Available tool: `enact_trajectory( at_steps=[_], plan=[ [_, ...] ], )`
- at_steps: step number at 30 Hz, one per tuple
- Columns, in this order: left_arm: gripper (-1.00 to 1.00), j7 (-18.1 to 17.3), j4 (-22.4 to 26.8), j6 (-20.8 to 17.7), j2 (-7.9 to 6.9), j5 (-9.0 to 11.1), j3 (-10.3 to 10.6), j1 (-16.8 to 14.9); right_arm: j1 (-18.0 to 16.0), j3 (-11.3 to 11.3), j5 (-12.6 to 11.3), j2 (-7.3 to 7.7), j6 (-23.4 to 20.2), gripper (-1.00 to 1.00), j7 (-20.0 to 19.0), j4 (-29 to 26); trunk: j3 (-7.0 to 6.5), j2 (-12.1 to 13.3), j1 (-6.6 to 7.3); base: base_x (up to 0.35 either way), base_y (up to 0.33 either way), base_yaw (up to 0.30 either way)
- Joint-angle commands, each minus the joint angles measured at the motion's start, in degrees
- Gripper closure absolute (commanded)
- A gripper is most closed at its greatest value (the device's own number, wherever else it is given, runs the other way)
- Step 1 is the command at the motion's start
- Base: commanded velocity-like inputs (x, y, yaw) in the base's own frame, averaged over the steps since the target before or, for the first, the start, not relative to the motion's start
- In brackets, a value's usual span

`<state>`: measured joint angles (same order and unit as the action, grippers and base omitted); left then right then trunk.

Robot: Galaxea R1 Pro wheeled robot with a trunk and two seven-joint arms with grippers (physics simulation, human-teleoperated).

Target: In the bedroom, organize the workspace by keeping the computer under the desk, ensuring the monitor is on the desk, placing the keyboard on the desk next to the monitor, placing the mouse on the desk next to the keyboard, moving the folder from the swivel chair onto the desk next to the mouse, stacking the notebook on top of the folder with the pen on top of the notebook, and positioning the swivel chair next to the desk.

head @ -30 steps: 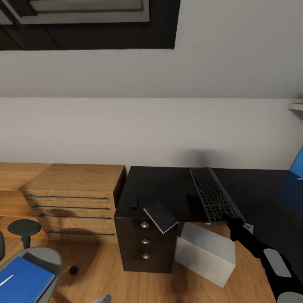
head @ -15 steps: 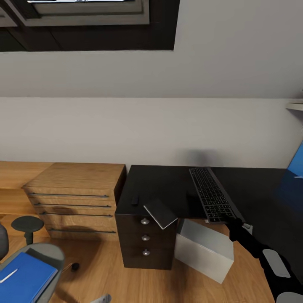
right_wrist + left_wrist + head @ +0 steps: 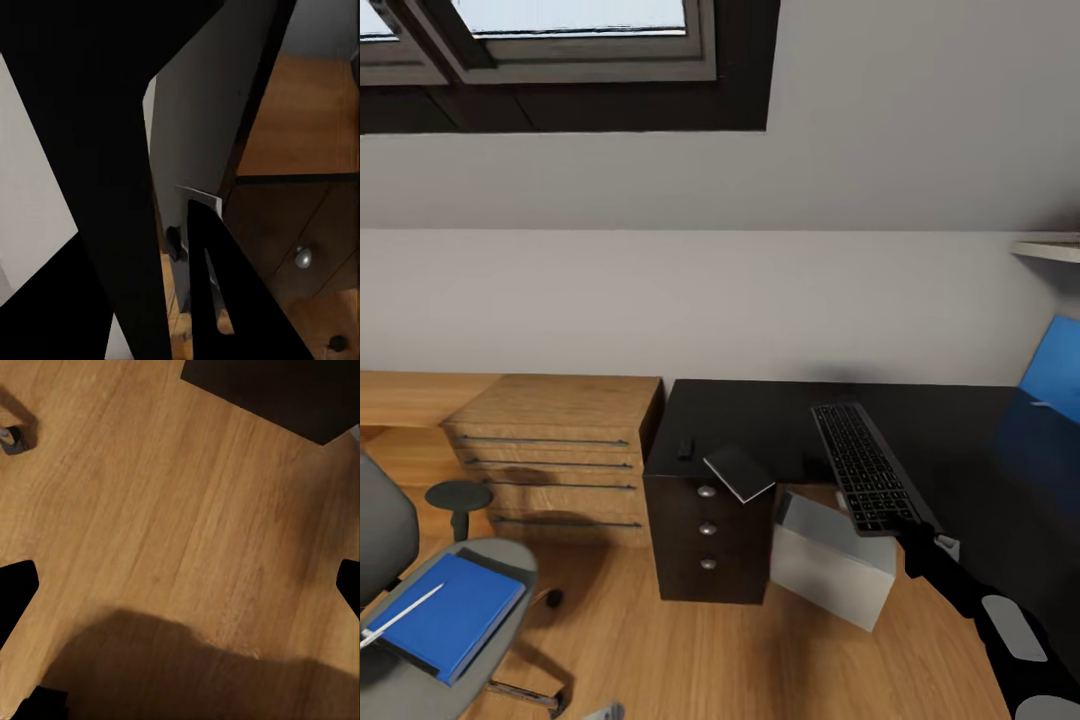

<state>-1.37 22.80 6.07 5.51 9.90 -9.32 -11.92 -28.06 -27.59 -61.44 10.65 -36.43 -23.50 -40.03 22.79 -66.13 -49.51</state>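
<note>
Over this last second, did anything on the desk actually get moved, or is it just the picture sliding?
Just the picture: the head camera moved back from the desk, showing more window and more of the swivel chair with the folder. The right gripper stays at the keyboard end. The notebook still overhangs the desk edge.

Up close, the dark keyboard [image 3: 97, 150] fills the view; past it the grey computer [image 3: 199, 127], a round silver drawer knob [image 3: 303, 257] and wood floor [image 3: 307, 120]

There was one keyboard [image 3: 865, 467], one notebook [image 3: 739, 473], one mouse [image 3: 685, 448], one computer [image 3: 834, 560], one folder [image 3: 452, 615], one pen [image 3: 400, 617], one chair [image 3: 420, 600], and three drawer knobs [image 3: 707, 527].
</note>
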Motion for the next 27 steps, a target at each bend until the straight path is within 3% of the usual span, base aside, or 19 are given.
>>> enact_trajectory(
  at_steps=[1,27],
  plan=[
    [-1.00,-0.14,-0.03,0.11,0.02,0.56,-0.09,-0.03,-0.06,-0.20,-0.35,-0.02,-0.43,1.00,-0.06,0.14,0.06,-0.04,0.04,-0.332,0.000,0.000],
    [-1.00,-0.12,-0.09,0.09,0.02,0.56,-0.09,-0.03,-0.06,-0.10,-0.44,-0.10,-0.64,1.00,-0.50,0.46,0.06,-0.04,0.04,-0.332,0.000,0.000]
  ],
)
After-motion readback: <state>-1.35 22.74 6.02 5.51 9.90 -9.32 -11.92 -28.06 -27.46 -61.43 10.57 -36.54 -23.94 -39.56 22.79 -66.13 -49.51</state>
